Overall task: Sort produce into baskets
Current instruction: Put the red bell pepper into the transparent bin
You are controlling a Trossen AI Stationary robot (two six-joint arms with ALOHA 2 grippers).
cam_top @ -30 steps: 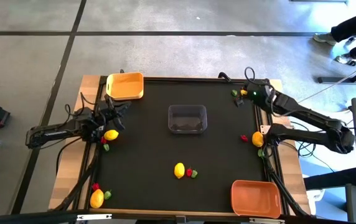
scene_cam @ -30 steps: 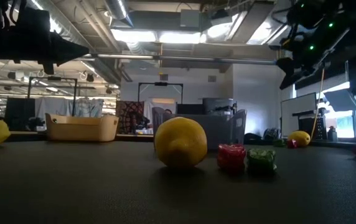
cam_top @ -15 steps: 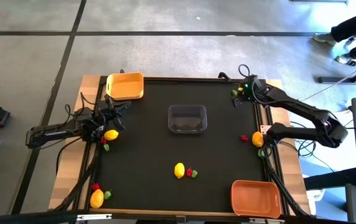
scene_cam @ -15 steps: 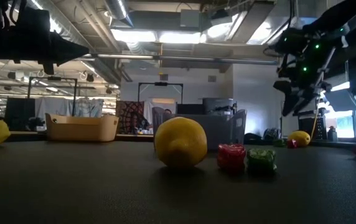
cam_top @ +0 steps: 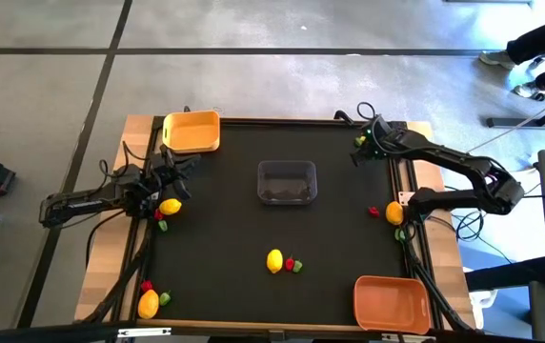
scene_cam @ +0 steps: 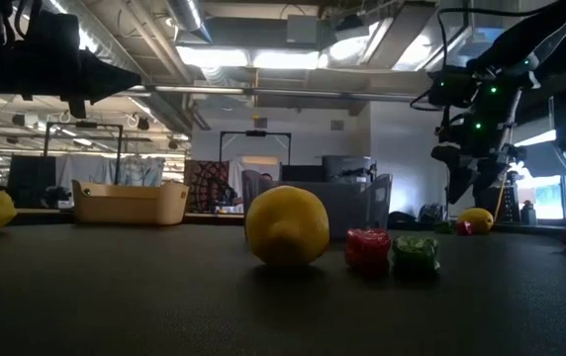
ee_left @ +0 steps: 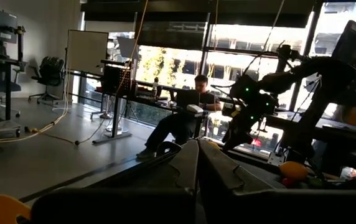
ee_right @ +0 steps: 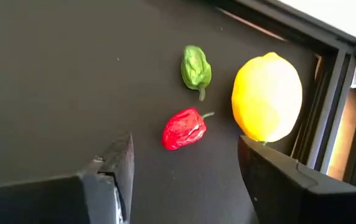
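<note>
My right gripper hangs open over the table's far right corner, pointing steeply down. Below and ahead of its fingers lie a red piece, a green piece and a lemon beside the table's frame. It touches none of them. The low view shows it above this group. My left gripper waits shut at the left edge, above another lemon. The yellow basket, the clear basket and the orange basket stand on the black mat.
More produce lies in groups: a lemon with red and green pieces at the middle front, a lemon at the near left, a lemon with a red piece at the right edge. A person sits beyond the table.
My right gripper has come down over the far right corner, shifted a little toward the table's left, tipped to point more steeply down, and opened. The produce has not moved.
</note>
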